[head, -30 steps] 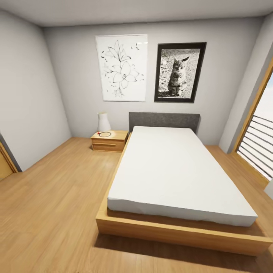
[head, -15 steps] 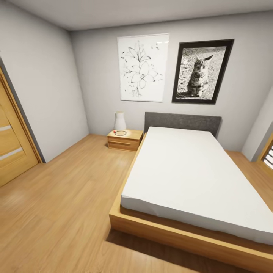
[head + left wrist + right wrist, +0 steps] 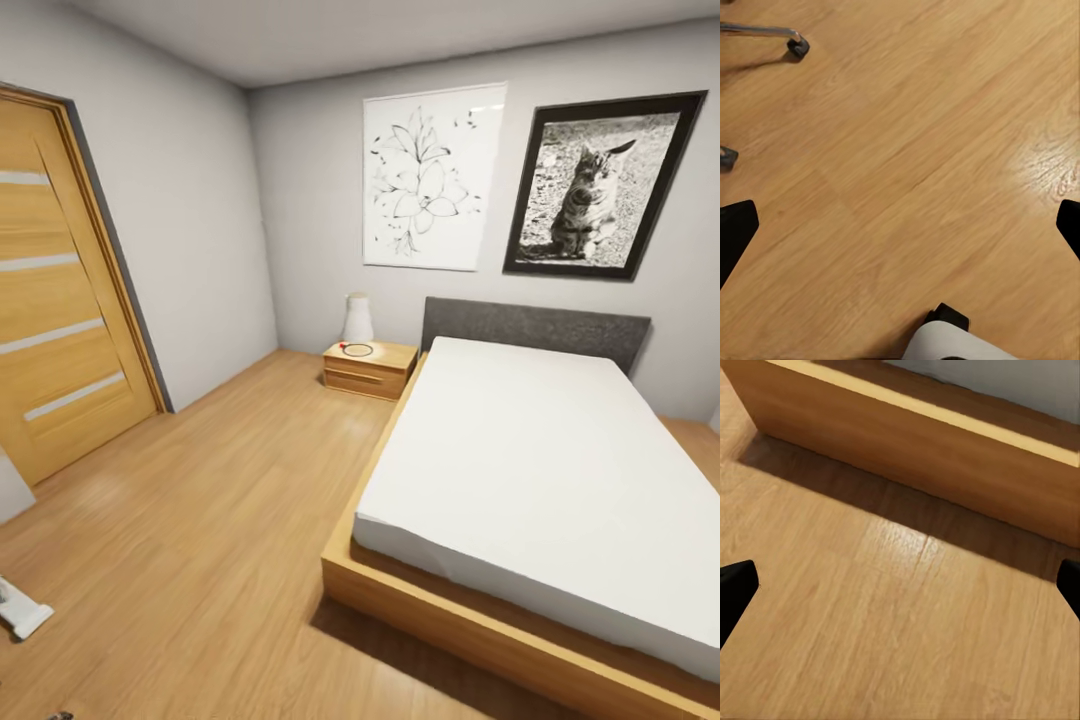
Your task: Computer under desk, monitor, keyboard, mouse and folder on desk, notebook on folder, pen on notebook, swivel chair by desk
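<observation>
1. The left gripper hangs over bare wooden floor; its two black fingertips sit at opposite edges of the left wrist view with only floor between them, so the jaws are spread wide and hold nothing.
2. In that same view a chrome leg with a dark caster, part of the swivel chair's base, rests on the floor near the left arm.
3. The right gripper is likewise spread apart and empty, its dark fingertips far from each other above the floor, close to the wooden bed frame.
4. In the head view, the low bed with a white mattress fills the right side.
5. A wooden door stands in the left wall.
6. Farther off, a small nightstand sits just beside the bed's grey headboard, with a white vase on it.
7. On the far wall hang a flower drawing and a framed cat photograph.
</observation>
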{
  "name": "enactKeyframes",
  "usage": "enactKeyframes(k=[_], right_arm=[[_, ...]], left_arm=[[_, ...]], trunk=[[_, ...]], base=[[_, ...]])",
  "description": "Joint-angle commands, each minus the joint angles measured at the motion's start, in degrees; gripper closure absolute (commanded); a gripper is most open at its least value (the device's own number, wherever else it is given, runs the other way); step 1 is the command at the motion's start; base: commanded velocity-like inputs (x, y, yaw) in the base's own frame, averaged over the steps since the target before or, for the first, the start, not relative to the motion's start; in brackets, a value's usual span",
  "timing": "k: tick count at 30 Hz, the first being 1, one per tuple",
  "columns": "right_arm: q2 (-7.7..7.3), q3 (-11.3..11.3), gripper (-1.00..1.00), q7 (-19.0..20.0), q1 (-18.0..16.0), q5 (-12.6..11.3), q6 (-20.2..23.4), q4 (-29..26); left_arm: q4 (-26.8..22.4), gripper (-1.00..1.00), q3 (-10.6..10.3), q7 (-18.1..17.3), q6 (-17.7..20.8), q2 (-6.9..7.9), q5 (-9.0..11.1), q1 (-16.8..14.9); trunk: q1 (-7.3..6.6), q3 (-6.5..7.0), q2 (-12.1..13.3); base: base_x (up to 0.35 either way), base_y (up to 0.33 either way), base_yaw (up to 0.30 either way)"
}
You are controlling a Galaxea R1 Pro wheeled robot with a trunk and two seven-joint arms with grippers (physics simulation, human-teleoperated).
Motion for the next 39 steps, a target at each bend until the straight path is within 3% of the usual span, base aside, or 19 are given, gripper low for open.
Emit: enactKeyframes(k=[1, 4, 5, 7, 12, 39], right_arm=[[0.05, -0.2, -1.00, -0.3, 0.0, 0.6, -0.1, 0.0], [0.31, 0.0, -1.00, -1.1, 0.0, 1.3, -0.1, 0.0], [0.80, -0.1, -1.00, -2.9, 0.0, 3.1, -0.1, 0.1], [1.12, -0.1, -1.00, -4.4, 0.0, 4.3, -0.1, 0.1], [1.53, -0.1, -1.00, -6.8, 0.0, 5.6, -0.1, 0.1], [1.75, 0.1, -1.00, -8.3, 0.0, 6.3, -0.1, 1.1]], left_arm=[[0.1, -1.00, 0.5, -0.1, -0.2, -0.06, -0.3, -0.1], [0.1, -1.00, 0.5, 0.0, -0.2, -0.27, -0.3, -0.1], [0.1, -1.00, 0.5, 0.0, -0.2, -0.49, -0.3, -0.1], [0.1, -1.00, 0.5, 0.0, -0.1, -0.55, -0.3, -0.1], [0.1, -1.00, 0.5, 0.0, 0.2, -0.65, -0.3, -0.1], [0.1, -1.00, 0.4, 0.0, 0.9, -0.78, -0.4, -0.1]], trunk=[[0.01, -0.07, -0.1], [0.01, -0.07, -0.1], [0.01, -0.07, -0.1], [0.01, -0.07, -0.1], [0.01, -0.07, -0.1], [0.01, -0.07, -0.1]], base=[[0.000, 0.000, 0.285], [0.000, 0.000, 0.285], [0.000, 0.000, 0.286], [0.000, 0.000, 0.286], [0.000, 0.000, 0.286], [0.000, 0.000, 0.286]])
